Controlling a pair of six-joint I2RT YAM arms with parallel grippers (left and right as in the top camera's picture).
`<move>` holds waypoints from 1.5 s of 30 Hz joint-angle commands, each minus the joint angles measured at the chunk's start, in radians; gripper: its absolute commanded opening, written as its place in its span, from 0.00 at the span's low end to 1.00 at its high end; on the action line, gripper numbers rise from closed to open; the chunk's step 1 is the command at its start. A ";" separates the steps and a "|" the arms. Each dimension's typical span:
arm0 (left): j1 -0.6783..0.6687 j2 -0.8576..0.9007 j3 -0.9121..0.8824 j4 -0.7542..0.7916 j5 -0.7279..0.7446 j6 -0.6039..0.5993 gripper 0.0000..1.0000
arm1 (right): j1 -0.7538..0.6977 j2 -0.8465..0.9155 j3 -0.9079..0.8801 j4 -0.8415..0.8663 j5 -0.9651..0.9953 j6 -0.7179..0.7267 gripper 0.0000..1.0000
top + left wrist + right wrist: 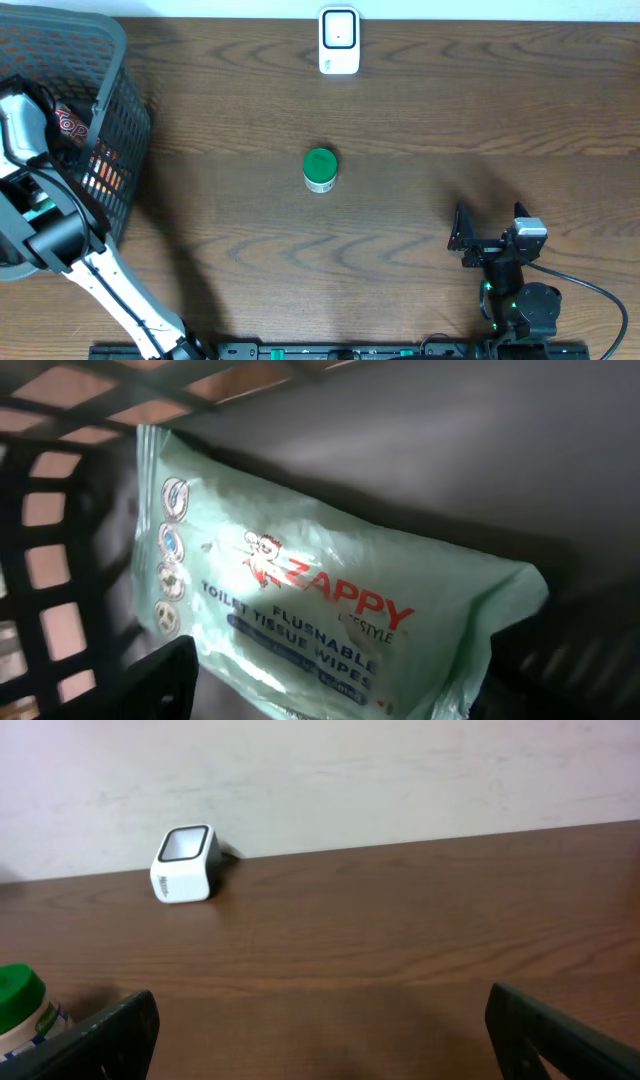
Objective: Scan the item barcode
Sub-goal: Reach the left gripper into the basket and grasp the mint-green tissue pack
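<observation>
Left arm reaches down into dark plastic mesh basket (128, 135) at far left of brown wooden table (230, 100). Left gripper (330, 695) sits over pale green soft pack of Zappy flushable toilet tissue wipes (330, 600), lying inside the basket against its wall, label facing the wrist camera. Its fingers (165, 680) stand apart, one on each side of the pack's near end; can't tell if they press on it or just flank it. White box-shaped barcode scanner (338, 40) at far centre edge, well apart from basket. Small jar with green lid (320, 170) upright mid-table, nothing touching it. Right gripper (490, 228) near right, jaws wide apart, holding nothing, pointing toward far side with scanner in its wrist view.
</observation>
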 commanded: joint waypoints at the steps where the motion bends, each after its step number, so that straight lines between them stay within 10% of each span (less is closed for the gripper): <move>1: 0.023 0.079 -0.130 0.002 0.028 0.011 0.70 | 0.008 -0.005 -0.002 -0.003 0.004 0.001 0.99; 7: 0.023 0.079 -0.240 0.032 0.028 0.014 0.08 | 0.008 -0.005 -0.002 -0.003 0.004 0.001 0.99; 43: -0.156 -0.813 -0.171 0.138 0.216 0.120 0.07 | 0.008 -0.005 -0.002 -0.003 0.004 0.001 0.99; 44: -0.156 -0.806 -0.174 0.132 0.216 0.120 0.09 | 0.008 -0.005 -0.002 -0.003 0.004 0.001 1.00; 45: -0.156 -0.798 -0.180 0.127 0.211 0.120 0.36 | 0.008 -0.005 -0.002 -0.003 0.004 0.001 0.99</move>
